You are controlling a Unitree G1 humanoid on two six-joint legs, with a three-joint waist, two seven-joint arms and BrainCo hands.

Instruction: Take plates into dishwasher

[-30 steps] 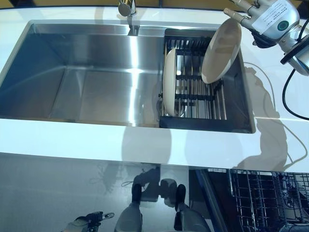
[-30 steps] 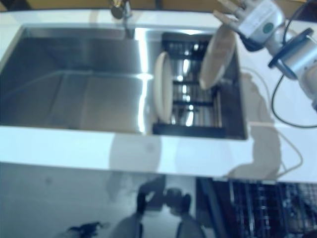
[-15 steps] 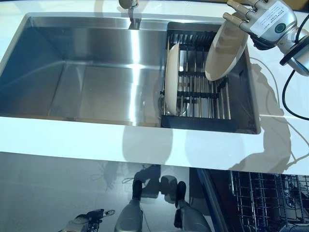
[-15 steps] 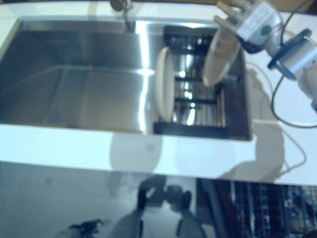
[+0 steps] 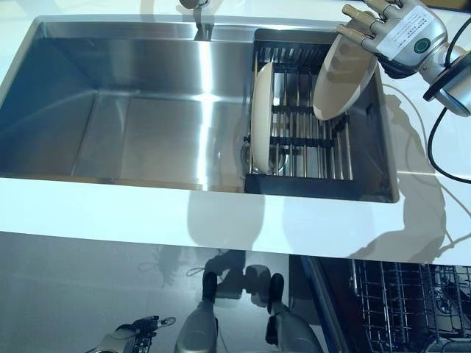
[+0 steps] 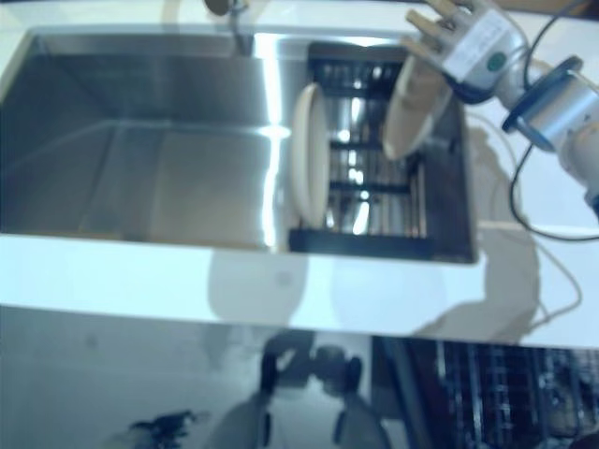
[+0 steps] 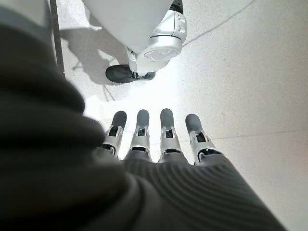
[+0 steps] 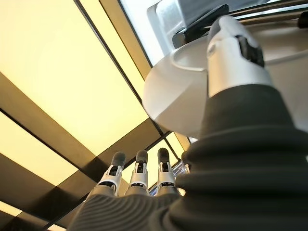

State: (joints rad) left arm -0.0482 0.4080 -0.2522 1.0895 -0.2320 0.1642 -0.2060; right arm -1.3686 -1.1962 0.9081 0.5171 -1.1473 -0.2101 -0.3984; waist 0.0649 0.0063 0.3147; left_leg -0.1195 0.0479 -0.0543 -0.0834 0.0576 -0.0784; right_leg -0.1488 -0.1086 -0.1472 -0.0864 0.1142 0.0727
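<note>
Plates are two here: one [image 5: 343, 79] is tilted above the far right of the rack [image 5: 309, 140], its lower edge near the wires, its top rim within my open right hand [image 5: 383, 31], not yet gripped, thumb on one face and fingers straight along the other; the second plate [image 5: 259, 123] stands upright on edge at the rack's left side, well apart from the first; the rack sits in the right end of the steel sink [image 5: 132, 110], set in the white worktop [image 5: 147, 213]; the dishwasher basket [image 5: 405, 294] shows below, at lower right; my left hand [image 7: 154, 139] hangs low over the floor, fingers straight, holding nothing.
</note>
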